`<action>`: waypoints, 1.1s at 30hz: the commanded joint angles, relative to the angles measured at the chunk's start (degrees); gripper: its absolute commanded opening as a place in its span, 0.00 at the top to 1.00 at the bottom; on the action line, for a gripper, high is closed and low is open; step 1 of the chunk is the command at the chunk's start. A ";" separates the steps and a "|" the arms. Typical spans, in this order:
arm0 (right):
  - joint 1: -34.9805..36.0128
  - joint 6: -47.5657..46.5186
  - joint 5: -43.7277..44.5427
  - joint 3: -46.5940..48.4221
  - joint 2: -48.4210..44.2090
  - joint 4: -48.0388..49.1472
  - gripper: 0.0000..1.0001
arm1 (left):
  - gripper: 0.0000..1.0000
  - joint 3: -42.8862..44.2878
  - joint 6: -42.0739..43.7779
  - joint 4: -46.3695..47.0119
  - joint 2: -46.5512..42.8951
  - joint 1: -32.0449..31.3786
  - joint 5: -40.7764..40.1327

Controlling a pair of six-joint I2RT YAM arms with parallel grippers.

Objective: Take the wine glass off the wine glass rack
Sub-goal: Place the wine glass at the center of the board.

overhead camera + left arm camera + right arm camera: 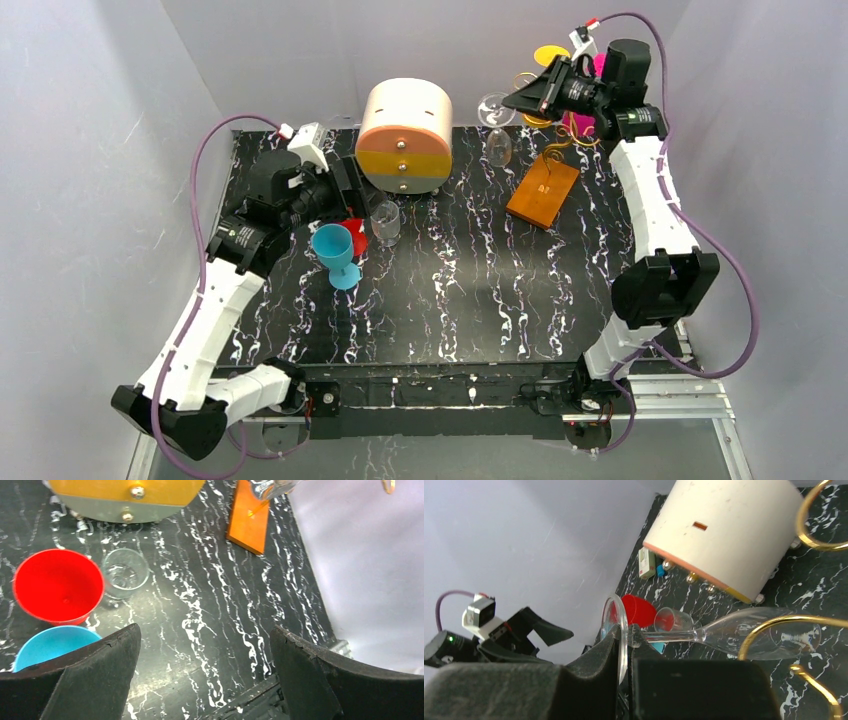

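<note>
wine glass rack [543,190] sitting far right on the table [470,300] | left gripper [205,670] hanging wide open, holding nothing | right gripper [624,637] clamping the wine glass [734,635] by its foot rim | bowl hanging beside the gold scrolls — I'm judging the grasp done, the pull-clear too.

Overhead view, wrist views share red cup [58,586]

Two arms up: one gripper gaping, one clamped.
The left arm [215,300] reaches toward 1 o'clock, left gripper [205,635] spread wide. The right arm [650,200] stretches toward 12 o'clock, wrist turned to 9, right gripper [624,637] pinching the wine glass [724,635] by its foot.
</note>
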 commanded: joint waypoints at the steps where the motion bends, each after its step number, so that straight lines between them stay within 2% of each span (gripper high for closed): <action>1: 2.33 -5.74 -3.94 -1.97 -5.13 -0.79 0.99 | 0.02 1.32 -2.02 3.96 0.29 0.18 8.33; 7: 7.61 -10.20 -2.18 -11.26 -11.71 -1.54 0.99 | 0.02 -1.08 -6.92 11.45 0.92 0.20 15.75; 12: 14.60 -11.13 -0.28 -20.92 -19.05 1.89 0.99 | 0.07 -4.99 -13.02 20.17 2.39 -0.34 21.30; 17: 19.14 -9.53 -0.22 -27.82 -24.30 6.22 0.99 | 0.12 -5.48 -13.64 22.79 4.68 -5.50 21.74; 22: 20.56 -6.43 0.05 -34.41 -28.69 10.00 0.99 | 0.27 -7.04 -14.69 26.18 5.96 -11.46 19.60; 31: 20.67 -5.05 -1.18 -38.46 -31.33 11.52 0.99 | 0.61 -8.94 -16.81 30.50 5.79 -12.46 22.35; 33: 20.75 -4.28 -2.24 -39.38 -31.77 13.02 0.99 | 0.66 -9.37 -17.06 30.50 5.75 -12.50 22.45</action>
